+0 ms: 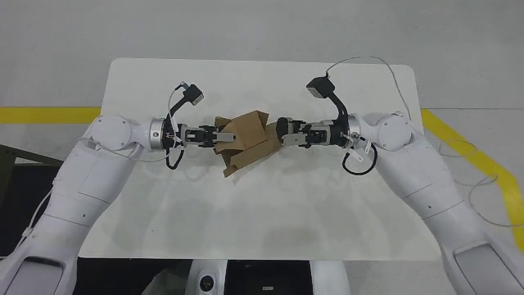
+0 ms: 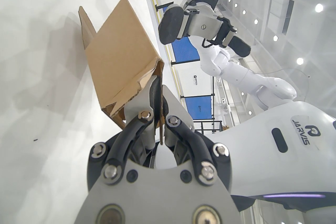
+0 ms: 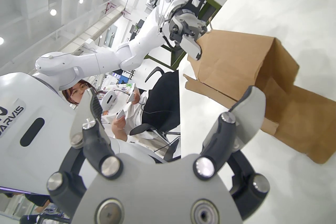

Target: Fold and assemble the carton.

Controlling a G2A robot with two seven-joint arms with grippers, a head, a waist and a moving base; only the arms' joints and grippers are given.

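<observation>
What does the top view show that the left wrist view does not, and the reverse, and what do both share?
Top view adds: the table's full outline, a yellow floor line, and both arms meeting at the carton from opposite sides. Left wrist view adds: up close, the left pincer shut on a carton flap edge. Shared: the brown carton, the white table, the right pincer beside the carton.

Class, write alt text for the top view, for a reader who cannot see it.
A partly folded brown carton is at the middle of a white table, between two robot arms. The left gripper is shut on one edge of it; the right gripper is open at its opposite side.
</observation>
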